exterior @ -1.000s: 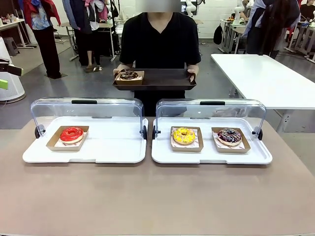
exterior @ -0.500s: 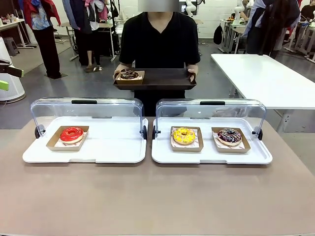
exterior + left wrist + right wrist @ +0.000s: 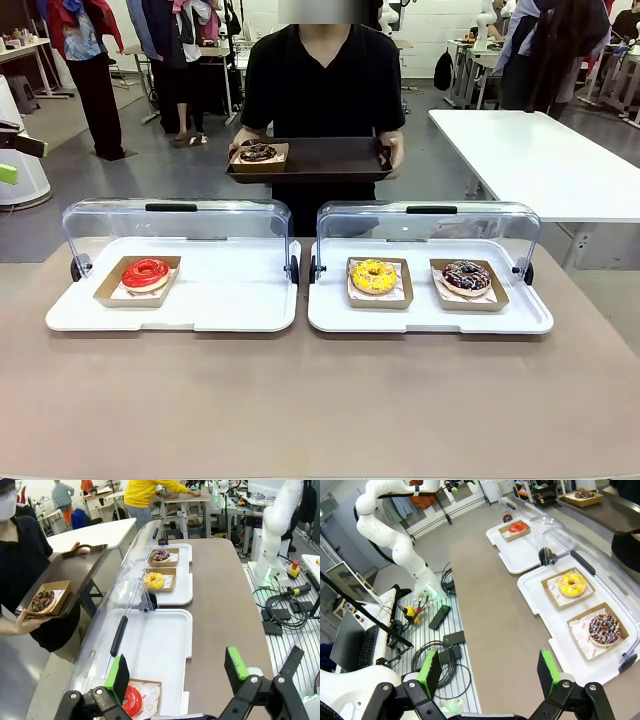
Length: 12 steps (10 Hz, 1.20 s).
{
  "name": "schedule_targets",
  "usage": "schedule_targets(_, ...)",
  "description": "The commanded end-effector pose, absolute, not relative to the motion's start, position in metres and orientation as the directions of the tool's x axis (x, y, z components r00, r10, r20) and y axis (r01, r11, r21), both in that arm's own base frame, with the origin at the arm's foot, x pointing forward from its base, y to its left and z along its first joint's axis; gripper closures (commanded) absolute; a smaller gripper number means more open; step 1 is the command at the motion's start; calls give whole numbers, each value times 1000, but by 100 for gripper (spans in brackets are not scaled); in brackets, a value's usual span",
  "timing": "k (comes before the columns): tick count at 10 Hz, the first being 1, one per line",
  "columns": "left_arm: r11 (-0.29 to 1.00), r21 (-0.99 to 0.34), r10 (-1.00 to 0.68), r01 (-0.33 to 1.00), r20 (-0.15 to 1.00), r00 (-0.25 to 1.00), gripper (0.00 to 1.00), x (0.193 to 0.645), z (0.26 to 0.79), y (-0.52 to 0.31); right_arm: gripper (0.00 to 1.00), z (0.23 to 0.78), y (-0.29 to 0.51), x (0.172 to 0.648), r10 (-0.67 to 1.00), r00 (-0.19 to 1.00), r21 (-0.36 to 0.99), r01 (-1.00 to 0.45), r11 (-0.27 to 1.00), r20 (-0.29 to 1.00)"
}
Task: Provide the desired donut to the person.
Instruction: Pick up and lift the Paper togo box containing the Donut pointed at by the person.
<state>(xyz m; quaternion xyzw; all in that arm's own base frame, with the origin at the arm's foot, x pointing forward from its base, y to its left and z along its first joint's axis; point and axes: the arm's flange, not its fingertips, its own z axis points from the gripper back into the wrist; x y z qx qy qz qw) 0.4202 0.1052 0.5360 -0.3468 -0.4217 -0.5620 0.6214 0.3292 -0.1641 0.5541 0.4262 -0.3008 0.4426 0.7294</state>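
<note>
Weighing the coming move by nearness. On the table (image 3: 320,400), three candidates: red donut (image 3: 146,272) at left of the front frame on the left white tray (image 3: 235,290); yellow donut (image 3: 374,275) and sprinkled donut (image 3: 466,276) side by side right of centre on the right white tray (image 3: 420,318). Clear lids (image 3: 175,222) tipped up behind both trays, leaving every donut open from above. Round things, so no long axis to line up with; only the cardboard holders (image 3: 108,292) lying square to the table edge.

Beyond the table, upper centre of the front frame: the person (image 3: 322,80), holding a dark serving tray (image 3: 335,157) with one dark donut (image 3: 258,152) at its left end. No pointing to be seen, so cannot tell the wanted one among the three.

In the left wrist frame, red donut at the bottom edge, just ahead of the left jaws and close beside the left-hand green pad (image 3: 119,676); probably the left arm's pick. In the right wrist frame, yellow and sprinkled donuts at right, off to that side of the right jaws and farther ahead; probably the right arm's.

Left jaws spread fully, gripping nothing. Right jaws the same, pads (image 3: 547,666) well apart, empty.

Front view giving the whole row and the person square-on; wrist views adding the gape of the jaws and each arm's own line to its donuts.
</note>
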Motion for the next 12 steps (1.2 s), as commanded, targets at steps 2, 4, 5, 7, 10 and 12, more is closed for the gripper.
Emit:
schedule_targets(2,125,57,-395,991,919,-3,0,420,539,105,0,554,-163,329,389,424,356,-904,237,818)
schedule_targets(4,125,57,-395,991,919,-3,0,420,539,105,0,554,-163,329,389,424,356,-904,237,818)
schedule_targets(5,125,57,-395,991,919,-3,0,420,539,105,0,554,-163,329,389,424,356,-904,237,818)
schedule_targets(7,125,57,-395,991,919,-3,0,420,539,105,0,554,-163,329,389,424,356,-904,237,818)
schedule_targets(10,125,57,-395,991,919,-3,0,420,539,105,0,554,-163,329,389,424,356,-904,237,818)
schedule_targets(12,125,57,-395,991,919,-3,0,420,539,105,0,554,-163,329,389,424,356,-904,237,818)
